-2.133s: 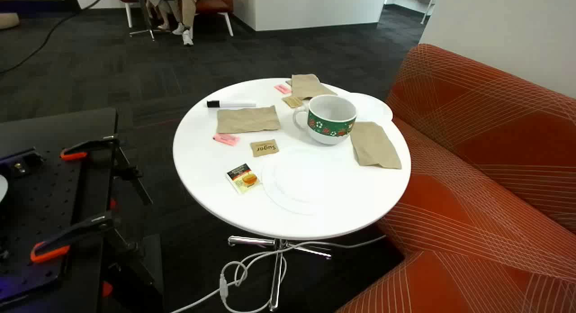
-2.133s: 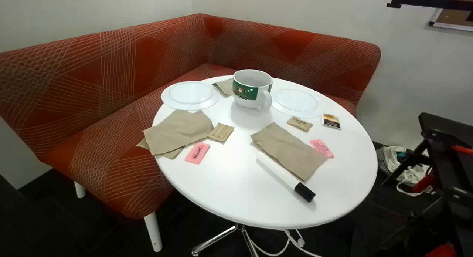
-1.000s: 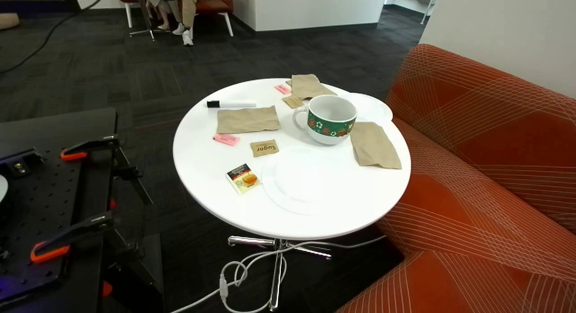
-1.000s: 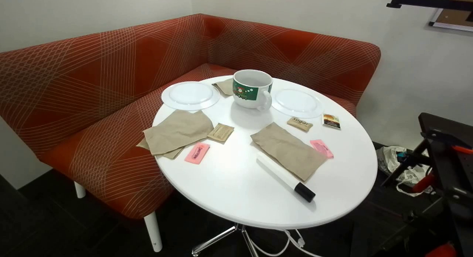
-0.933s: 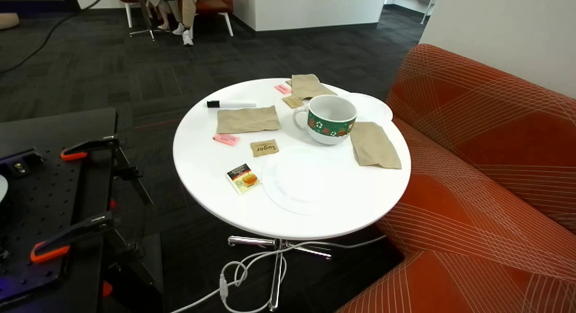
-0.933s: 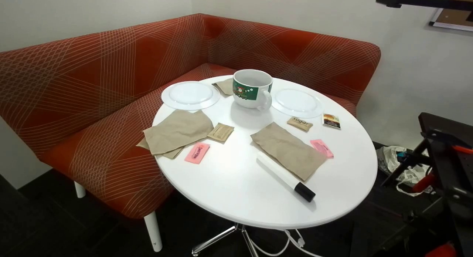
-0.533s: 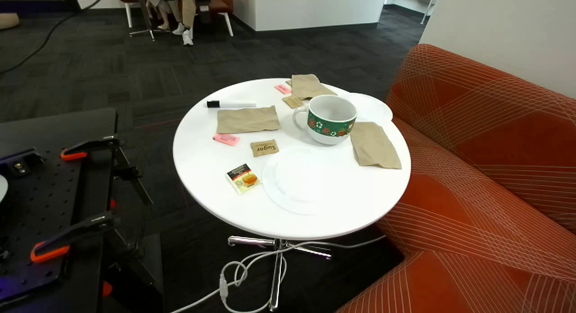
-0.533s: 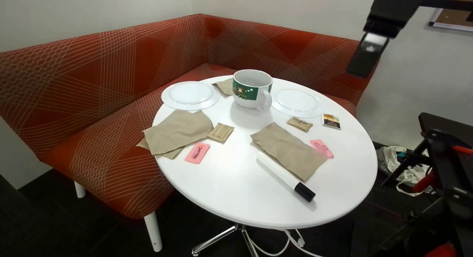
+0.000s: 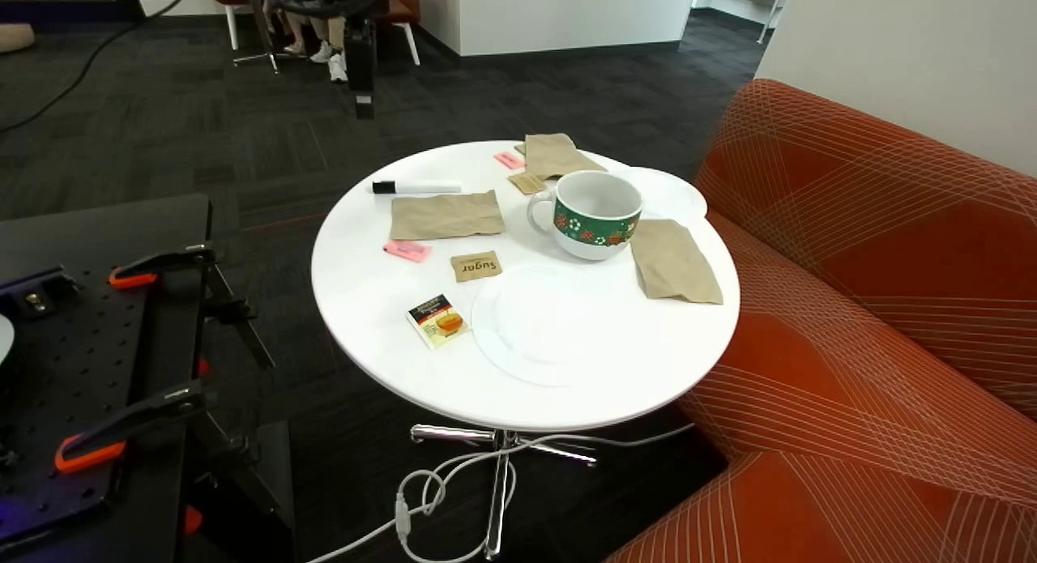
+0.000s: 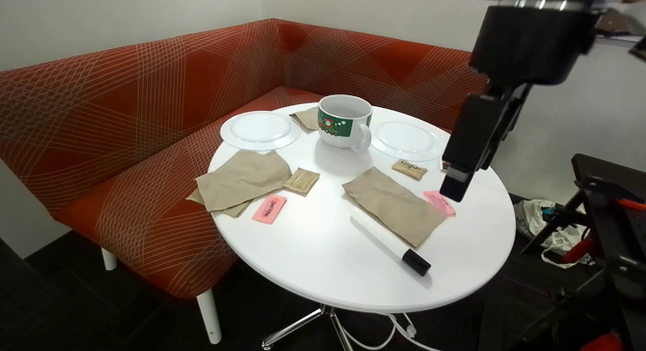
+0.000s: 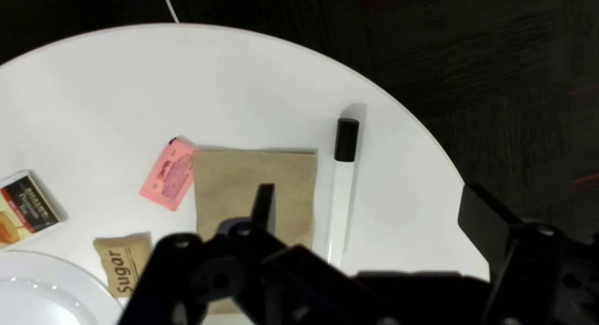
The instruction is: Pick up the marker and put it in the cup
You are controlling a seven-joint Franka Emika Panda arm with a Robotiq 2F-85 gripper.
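Observation:
The marker is white with a black cap and lies flat on the round white table, in an exterior view (image 9: 425, 187), an exterior view (image 10: 383, 237) and the wrist view (image 11: 344, 184). It lies alongside a tan napkin. The cup, white with a green band and a side handle, stands upright in both exterior views (image 9: 598, 215) (image 10: 344, 122); it is out of the wrist view. My gripper (image 11: 369, 194) is open and empty above the table. The marker shows between its spread fingers, nearer the left one; its lower end is hidden. The gripper also shows in both exterior views (image 9: 364, 101) (image 10: 458, 179).
The tan napkin (image 10: 396, 207) lies between marker and cup. Pink packets (image 10: 270, 208), sugar packets (image 10: 410, 169), a tea packet (image 9: 438, 320), more napkins (image 10: 242, 182) and white plates (image 10: 260, 130) lie around. A red bench (image 10: 151, 103) borders the table edge (image 9: 518, 427).
The gripper has come into both exterior views from the top and moved down over the table's marker side. The marker, the cup and the other things have not moved.

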